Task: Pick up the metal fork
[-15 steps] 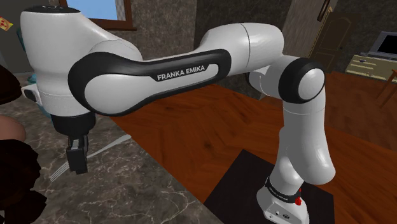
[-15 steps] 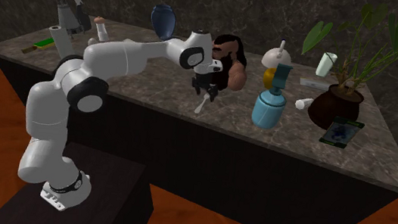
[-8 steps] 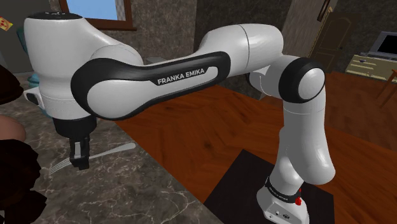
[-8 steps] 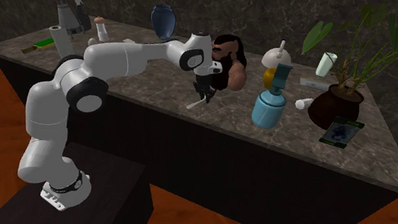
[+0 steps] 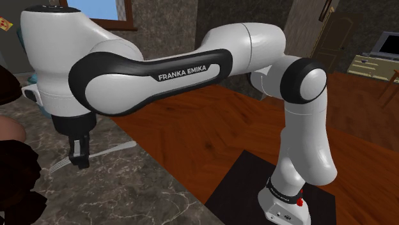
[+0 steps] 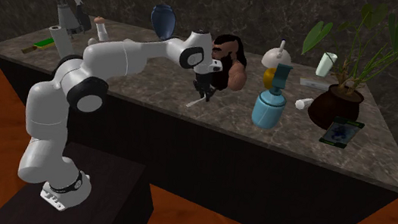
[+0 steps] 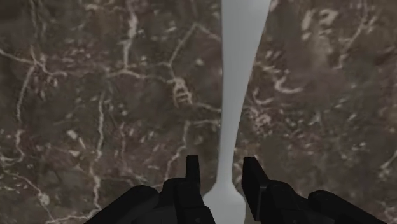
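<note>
The pale grey fork [image 5: 112,149] lies nearly level just over the dark marbled countertop [image 5: 147,192], tines toward the shoulder view's left. My black gripper [image 5: 80,160] points straight down and is shut on the fork near its neck. In the wrist view both fingers stand a little clear of the narrow part of the fork [image 7: 238,83], its handle running away from the gripper [image 7: 221,181]. From the second exterior view the gripper [image 6: 205,93] hangs near the counter's front edge, with the fork [image 6: 194,103] jutting from it.
A dark bearded bust [image 6: 229,61] stands right behind the gripper. A blue spray bottle [image 6: 270,106], a potted plant [image 6: 339,103] and a phone [image 6: 341,131] stand toward that view's right. A blue vase [image 6: 163,18] is at the back.
The fingers stood open over the fork one second ago and have closed on it. The fork's handle has swung slightly, and the hand has barely moved since.
</note>
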You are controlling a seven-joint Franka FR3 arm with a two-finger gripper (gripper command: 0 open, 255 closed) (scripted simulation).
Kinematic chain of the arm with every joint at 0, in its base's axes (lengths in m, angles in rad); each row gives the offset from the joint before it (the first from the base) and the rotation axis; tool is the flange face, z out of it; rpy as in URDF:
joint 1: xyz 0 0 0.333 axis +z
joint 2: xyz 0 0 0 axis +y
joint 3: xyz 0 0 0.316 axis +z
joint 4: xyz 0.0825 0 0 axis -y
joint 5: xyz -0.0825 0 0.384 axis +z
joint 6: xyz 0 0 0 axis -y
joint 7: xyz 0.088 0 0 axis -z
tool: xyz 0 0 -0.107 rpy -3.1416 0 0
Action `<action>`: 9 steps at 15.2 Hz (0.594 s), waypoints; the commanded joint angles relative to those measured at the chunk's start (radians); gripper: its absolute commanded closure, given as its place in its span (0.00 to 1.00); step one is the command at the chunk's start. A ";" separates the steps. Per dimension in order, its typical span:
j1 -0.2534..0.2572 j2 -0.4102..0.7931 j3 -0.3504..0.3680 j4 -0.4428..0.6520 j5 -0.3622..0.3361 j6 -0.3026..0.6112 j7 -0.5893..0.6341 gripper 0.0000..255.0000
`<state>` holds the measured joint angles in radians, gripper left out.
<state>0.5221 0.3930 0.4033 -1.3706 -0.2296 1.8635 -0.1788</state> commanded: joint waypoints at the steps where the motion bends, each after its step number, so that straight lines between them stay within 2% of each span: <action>1: 0.004 0.004 0.001 0.035 0.000 -0.029 -0.003 1.00; 9: 0.024 0.028 0.002 0.179 -0.006 -0.149 -0.013 1.00</action>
<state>0.5419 0.4166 0.4044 -1.2114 -0.2338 1.7272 -0.1928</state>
